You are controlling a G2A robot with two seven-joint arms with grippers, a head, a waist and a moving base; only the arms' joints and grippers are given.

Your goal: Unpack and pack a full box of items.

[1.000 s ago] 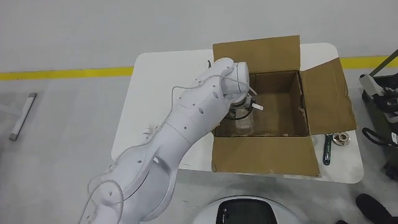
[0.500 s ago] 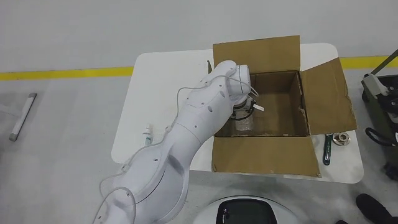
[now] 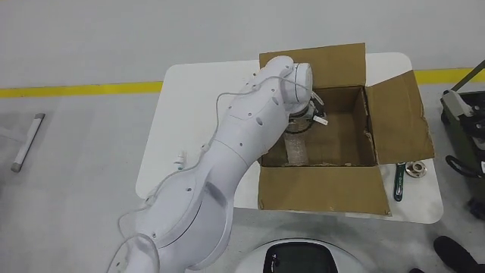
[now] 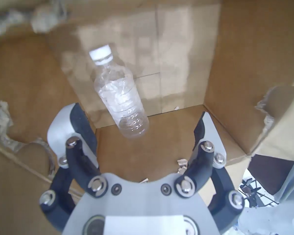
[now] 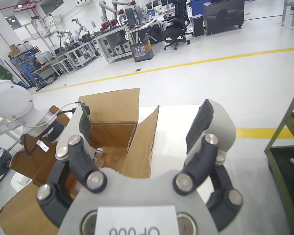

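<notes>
one cardboard box [image 3: 345,133] stands open on the right half of the white table [image 3: 189,114] in the top view, its four flaps folded outward, the back flap reaching the table's back edge and the front flap its front edge. inside it a clear plastic bottle [image 3: 297,150] lies on the box floor in the front left corner. the left arm [image 3: 254,125] reaches over the box's left wall, with its wrist above the opening. a wrench [image 3: 398,182] and a small round metal part [image 3: 414,169] lie near the table's front right corner, just beside the right flap. in the left wrist view, the left gripper [image 4: 139,113] hangs inside the box [image 4: 235,62] with its jaws spread wide and nothing between them; the bottle [image 4: 120,99], with its white cap on, lies below it and apart from both fingers. in the right wrist view, the right gripper [image 5: 144,116] is held beyond the table's right end [image 5: 176,123], outside the box [image 5: 112,108], its jaws spread and bare; past it the bottle's cap [image 5: 99,150] shows inside the box, and the left arm [image 5: 12,108] is at the far wall.
</notes>
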